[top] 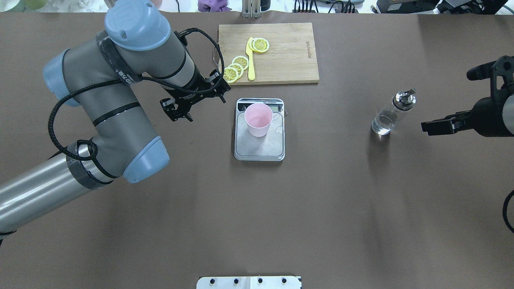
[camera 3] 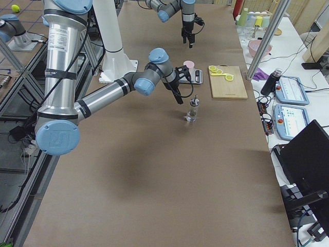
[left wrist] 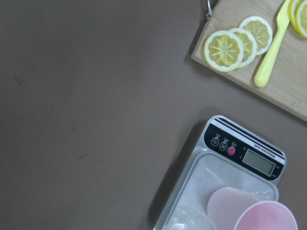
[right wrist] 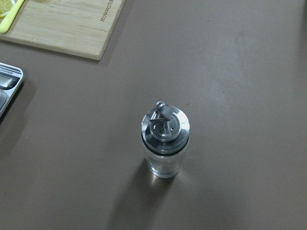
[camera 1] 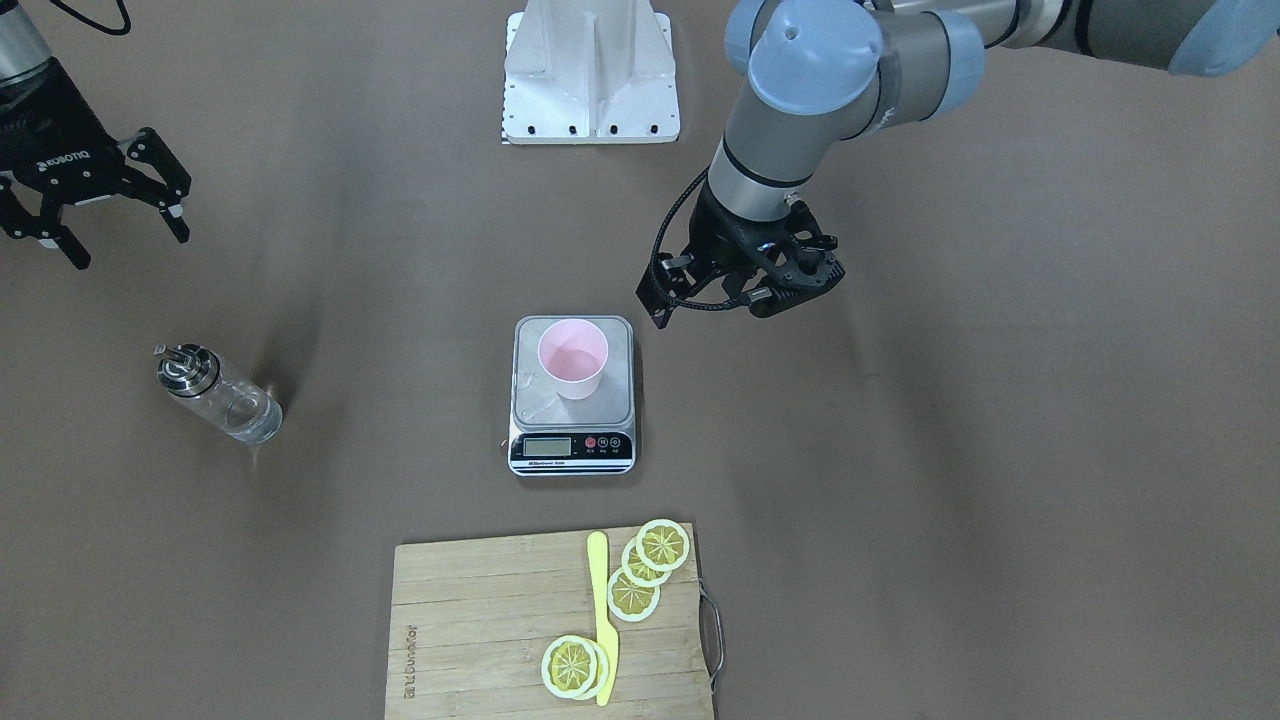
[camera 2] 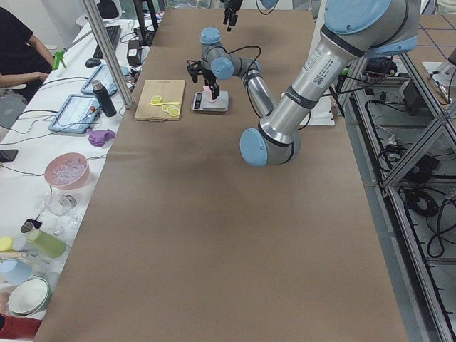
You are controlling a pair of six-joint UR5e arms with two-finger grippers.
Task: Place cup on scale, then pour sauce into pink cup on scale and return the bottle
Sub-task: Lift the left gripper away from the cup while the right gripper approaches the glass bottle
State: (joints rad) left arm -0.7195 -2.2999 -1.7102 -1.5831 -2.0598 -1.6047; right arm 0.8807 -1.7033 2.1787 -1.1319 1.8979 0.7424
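the right gripper (camera 1: 128,245) (jaws spread, empty) is hovering near the dispenser bottle (camera 1: 225,400), well apart from the scale (top: 259,150), and is best gripping its glass body squarely.

A wide desk (top: 257,224) with a matte brown cover fills the scene. It is lit evenly from above, and only soft shadows lie on it. In the exterior left view, a white side bench (camera 2: 28,214) runs along the desk's 9 o'clock edge, carrying a pink bowl (camera 2: 67,171) and tablets (camera 2: 75,114). A slanted aluminium post (camera 2: 107,53) rises at 11 o'clock. At 3 o'clock, aluminium frame rails (camera 2: 388,206) stand over a grey floor (camera 2: 427,292) strewn with cables (camera 2: 434,249). In the exterior right view, reddish-brown floor tiles (camera 3: 32,15) show at 10 o'clock.
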